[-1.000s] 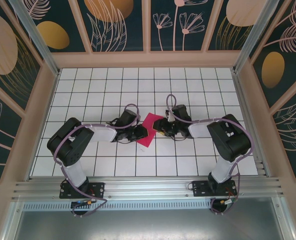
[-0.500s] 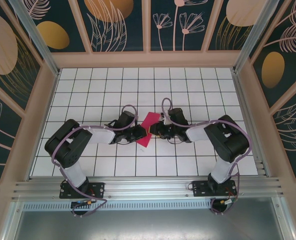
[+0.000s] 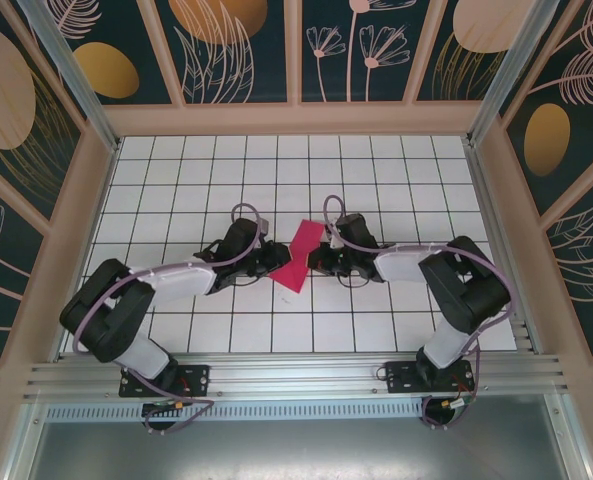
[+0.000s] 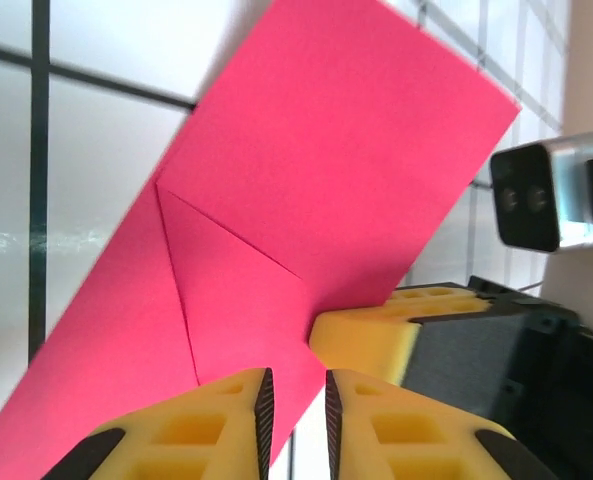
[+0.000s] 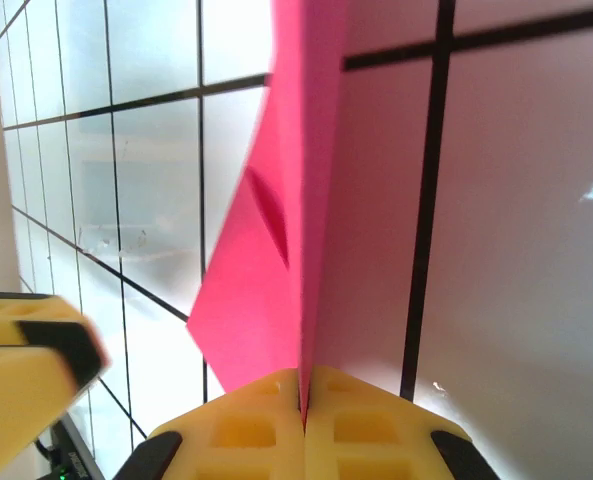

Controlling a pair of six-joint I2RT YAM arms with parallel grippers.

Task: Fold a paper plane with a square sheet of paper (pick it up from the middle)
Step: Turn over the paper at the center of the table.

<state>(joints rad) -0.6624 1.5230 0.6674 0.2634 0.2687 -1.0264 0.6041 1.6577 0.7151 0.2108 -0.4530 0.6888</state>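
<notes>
The square sheet of paper, creased into a long folded strip with 1 triangular flap on its face, sits near the middle of the tiled table, between the 2 arms. It seems tilted up off the tiles on its right side. The right gripper is clenched on the sheet's right edge, and the paper stands edge-on out of its closed pads. The left gripper has its jaws a narrow slit apart with nothing between them, so it looks released rather than pinching. With only 1 firm hold, the thin sheet could swing or droop about the right pinch, and the flap could spring open and spoil the crease line. If the left jaws close off the fold line, they could press in a stray crease. A sideways pull by either arm against the other's grip could tear or crumple the edge. The 2 sets of yellow fingers are just beside each other, so a small inward move could knock them together and jolt the paper loose.
</notes>
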